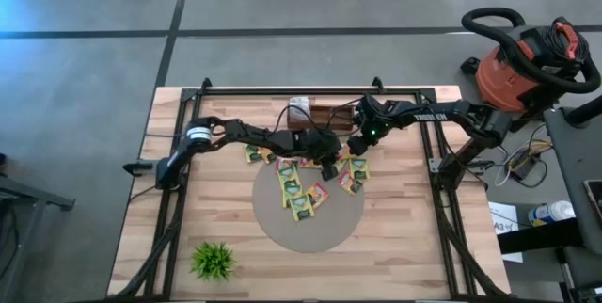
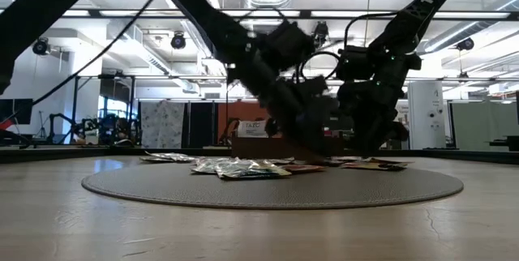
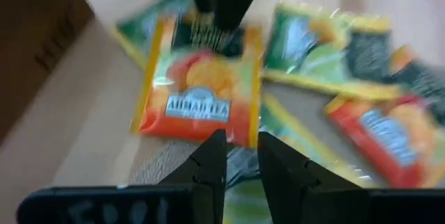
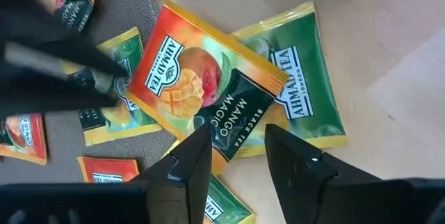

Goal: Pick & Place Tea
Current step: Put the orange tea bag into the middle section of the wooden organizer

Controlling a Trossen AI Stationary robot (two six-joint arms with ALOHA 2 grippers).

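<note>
On the far half of the round grey mat (image 1: 310,232), the tea sachets (image 1: 299,190) lie in a loose scatter, some overlapping, a few spilling off the mat's far edge onto the wooden table (image 1: 414,247). A brown box (image 1: 315,112) stands beyond the mat, and a small green plant (image 1: 213,260) sits well off the mat's near-left side.

Both arms reach in over the mat's far edge. The left gripper (image 3: 241,156) hangs just above an orange sachet (image 3: 200,88), its two fingers a narrow gap apart with nothing between them. The right gripper (image 4: 236,156) hovers over a mango sachet (image 4: 201,78) at the mat's far-right rim, fingers parted a little wider and also empty; that sachet lies across a green one (image 4: 306,78).

The sachets look thin, light and glossy, so they will likely slide or flex rather than resist, and a flat one offers little to pinch. The best hold is probably a free edge or corner, ideally where one packet rides up on another, as the mango sachet does.

Counting from above: roughly a dozen sachets can be made out, about half yellow-green and half orange-red, though the arms hide several, so the exact number cannot be told. There is one mat, one box, one plant and two arms.
</note>
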